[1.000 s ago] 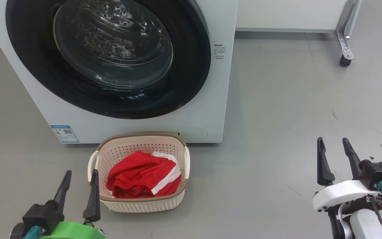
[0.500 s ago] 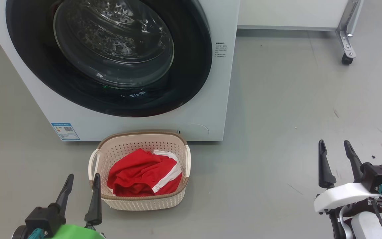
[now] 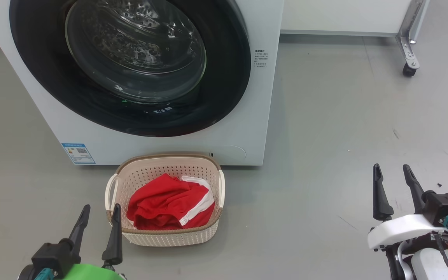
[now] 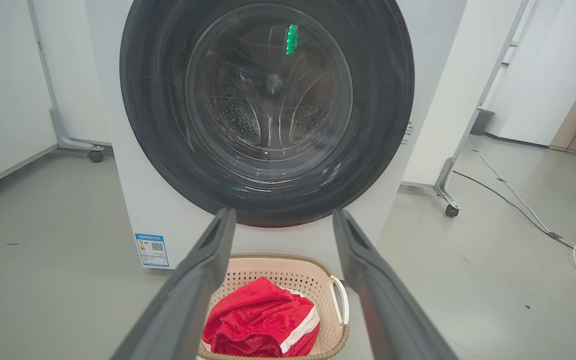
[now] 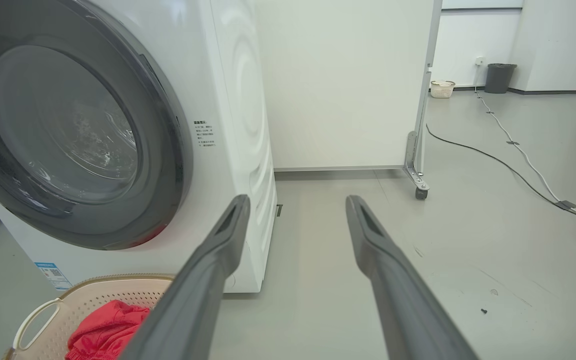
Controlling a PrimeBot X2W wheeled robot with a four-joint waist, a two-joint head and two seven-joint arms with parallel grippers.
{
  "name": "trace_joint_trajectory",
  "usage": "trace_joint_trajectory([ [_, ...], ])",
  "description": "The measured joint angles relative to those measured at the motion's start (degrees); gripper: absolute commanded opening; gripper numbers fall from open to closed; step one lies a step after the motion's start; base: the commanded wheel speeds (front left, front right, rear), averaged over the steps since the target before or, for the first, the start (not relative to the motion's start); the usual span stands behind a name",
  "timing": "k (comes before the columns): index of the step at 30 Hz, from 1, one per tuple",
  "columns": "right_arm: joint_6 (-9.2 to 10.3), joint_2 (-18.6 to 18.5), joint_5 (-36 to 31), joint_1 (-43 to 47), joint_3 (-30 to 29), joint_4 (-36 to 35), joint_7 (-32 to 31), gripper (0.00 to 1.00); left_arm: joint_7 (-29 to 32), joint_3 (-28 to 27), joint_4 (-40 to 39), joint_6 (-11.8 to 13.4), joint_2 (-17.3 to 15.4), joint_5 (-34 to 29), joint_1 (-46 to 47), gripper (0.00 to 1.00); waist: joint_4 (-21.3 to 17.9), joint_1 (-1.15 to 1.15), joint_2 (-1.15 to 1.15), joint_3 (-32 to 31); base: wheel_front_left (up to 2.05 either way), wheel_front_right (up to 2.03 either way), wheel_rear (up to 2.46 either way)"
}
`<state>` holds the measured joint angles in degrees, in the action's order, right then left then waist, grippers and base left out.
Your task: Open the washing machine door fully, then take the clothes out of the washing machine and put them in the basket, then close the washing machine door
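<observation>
- The washing machine door, a glossy black ring around a bulging glass bowl, lies flush against the white front of the washing machine and looks shut. Seen through the glass in the left wrist view, the steel drum appears bare of cloth.
- The clothes, red with a white band, lie bunched in one heap inside the basket. They sit below its brown rim with nothing hanging over the side.
- The cream basket stands on the grey floor just in front of the machine's foot. Its two handles face left and right, and it sits under the lower right part of the door.
- The left end effector is the nearer one. The door rises ahead of and above it, and its fingers point straight at the glass in its own wrist view. Its inner finger overlaps the basket's near left corner, though contact cannot be judged. Its fingers are spread wide and grasp nothing.
- The right end effector hangs well apart to the right over bare floor, past the machine's right edge. It too is released and empty.
- Judged from this layout, all three steps look done, and no further reach seems called for beyond confirming that the door is latched.
- A blue label marks the machine's lower left corner. A wheeled metal frame stands on the far right.
</observation>
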<state>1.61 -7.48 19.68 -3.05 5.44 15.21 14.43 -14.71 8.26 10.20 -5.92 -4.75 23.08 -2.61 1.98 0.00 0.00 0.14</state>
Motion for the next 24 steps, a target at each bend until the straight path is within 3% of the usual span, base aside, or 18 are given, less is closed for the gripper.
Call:
trace_joint_trajectory([
  [24,-0.45,0.4,-0.7,0.1,-0.7,0.0,0.0,1.0,0.1,-0.5,0.5,-0.5,0.2,3.7,-0.1,1.0,-0.1,0.0,0.0,-0.5,0.0,0.0,0.0],
])
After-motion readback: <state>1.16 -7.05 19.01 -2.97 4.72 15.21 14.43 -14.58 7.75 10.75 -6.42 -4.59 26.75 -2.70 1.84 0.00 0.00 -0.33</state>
